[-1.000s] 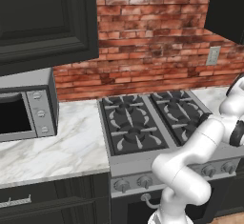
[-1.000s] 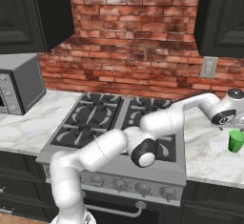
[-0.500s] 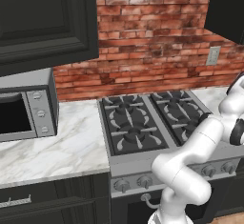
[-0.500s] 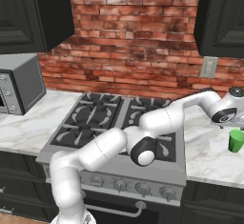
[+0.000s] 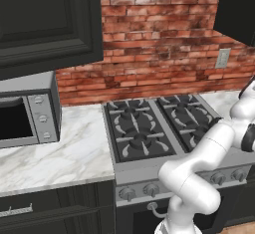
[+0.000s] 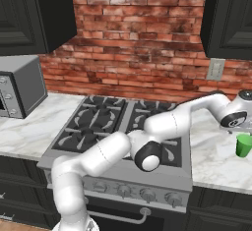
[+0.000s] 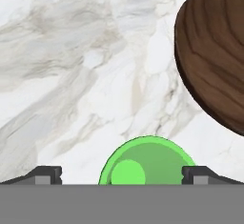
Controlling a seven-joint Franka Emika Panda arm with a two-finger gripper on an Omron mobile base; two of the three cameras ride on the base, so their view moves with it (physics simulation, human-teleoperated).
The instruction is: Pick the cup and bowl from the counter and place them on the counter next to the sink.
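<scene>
The arm reaches to the right across the stove (image 6: pixel 123 127), its gripper (image 7: pixel 122 174) poised above the green cup (image 6: pixel 243 145), which stands on the white marble counter (image 6: pixel 216 161) right of the burners. In the hand view the cup's open mouth lies between the two dark fingertips (image 7: pixel 45 174), which stand wide apart on either side of the rim and grip nothing. The dark brown wooden bowl (image 7: pixel 214 51) rests on the same counter, near the cup but clear of it. The sink is outside these frames, so the placing spot cannot be judged. Task progress appears to be at the opening stage: neither the cup nor the bowl has been lifted, and both placements remain to be done. The step in hand is judged to be the approach to the cup, ahead of closing on it.
</scene>
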